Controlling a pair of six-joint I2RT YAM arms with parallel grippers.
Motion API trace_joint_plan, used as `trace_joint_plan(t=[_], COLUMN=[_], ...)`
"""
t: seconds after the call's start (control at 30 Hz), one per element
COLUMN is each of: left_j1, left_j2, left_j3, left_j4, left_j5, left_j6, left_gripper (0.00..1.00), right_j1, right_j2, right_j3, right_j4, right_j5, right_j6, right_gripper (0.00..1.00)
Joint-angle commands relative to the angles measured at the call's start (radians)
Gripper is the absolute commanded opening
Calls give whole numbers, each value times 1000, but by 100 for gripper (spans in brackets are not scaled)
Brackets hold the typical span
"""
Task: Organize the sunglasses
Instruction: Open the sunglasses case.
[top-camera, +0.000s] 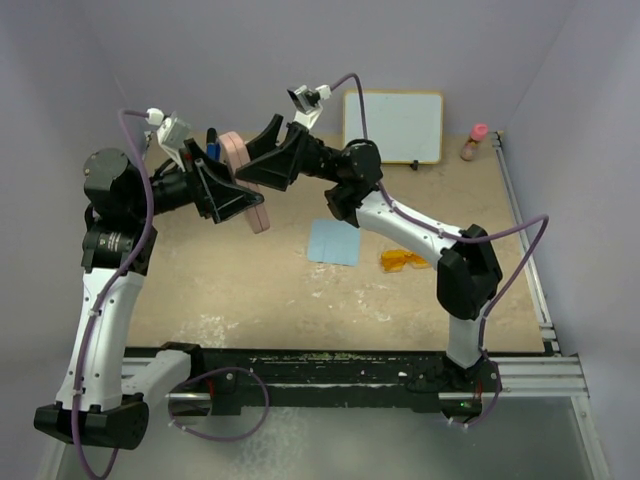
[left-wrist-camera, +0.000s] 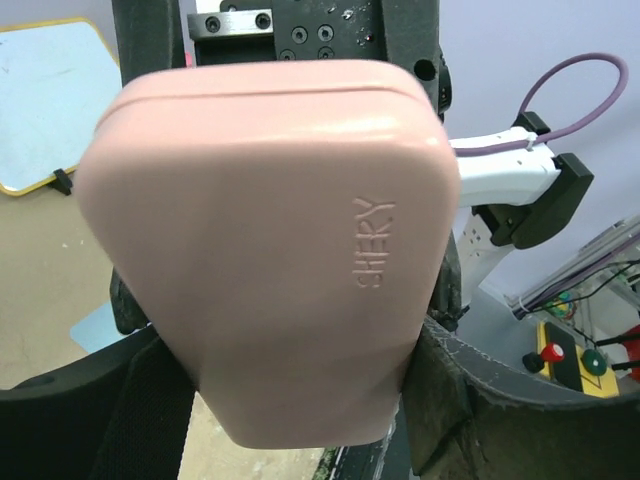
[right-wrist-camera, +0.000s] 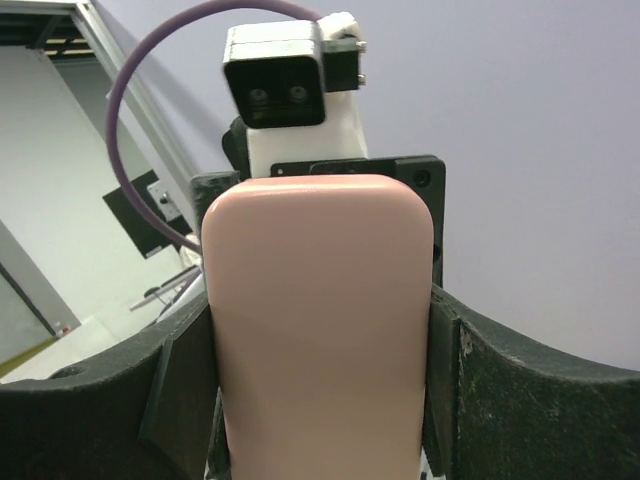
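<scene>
**tabletop_tim:** Where's the open room in the top view?

**yam_fan:** The lower-left and middle of the table (top-camera: 230, 290) are bare, so it's a straight run to the blue cloth (top-camera: 334, 242). Upper centre-left is jammed. The left gripper (top-camera: 245, 205) and right gripper (top-camera: 255, 168) meet there, with the pink case (top-camera: 236, 150) held up between their fingers.

**tabletop_tim:** And around the sunglasses (top-camera: 405, 261)?

**yam_fan:** Tight from above-right, since the right arm (top-camera: 405, 225) slants just over them. They're open from the lower edge. At the back, a whiteboard (top-camera: 393, 127) leans on the wall, a small bottle (top-camera: 474, 142) sits in the upper-right corner, and a rail (top-camera: 525, 250) runs down the right side.
</scene>
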Motion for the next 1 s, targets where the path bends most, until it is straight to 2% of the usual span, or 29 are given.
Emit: trace_joint_plan(t=[0.0,0.1,0.13,0.17,0.2,0.33,0.53,0.63,0.83,0.97], left_j1=[-3,-3,-4,-3,-3,-3,1,4,12,15], left_j2=[-8,-6,-5,-3,-3,-3,-1,7,27,31], left_j3=[21,26,30,39,47,71,119,121,70,83], left_j4=[92,129,134,132,126,143,275,439,958,1009], left_j5=[77,120,129,130,135,192,309,340,333,331], left_j6=[-24,-43,-45,-47,-47,-78,-192,-340,-780,-833], left_gripper=[55,34,24,8,5,4,4,4,4,4], right_j1=[0,-11,-11,-12,-11,-22,-61,-76,-86,-87], right_j2=[4,44,60,75,87,125,162,183,273,298], right_j3=[40,49,56,63,69,63,43,44,87,91], right_j4=[141,249,273,294,311,393,521,561,670,676], right_j5=[8,4,1,-3,-5,-13,-36,-52,-61,-81], right_j6=[60,166,195,221,240,316,449,497,619,629], right_gripper=[0,0,0,0,0,0,0,0,0,0])
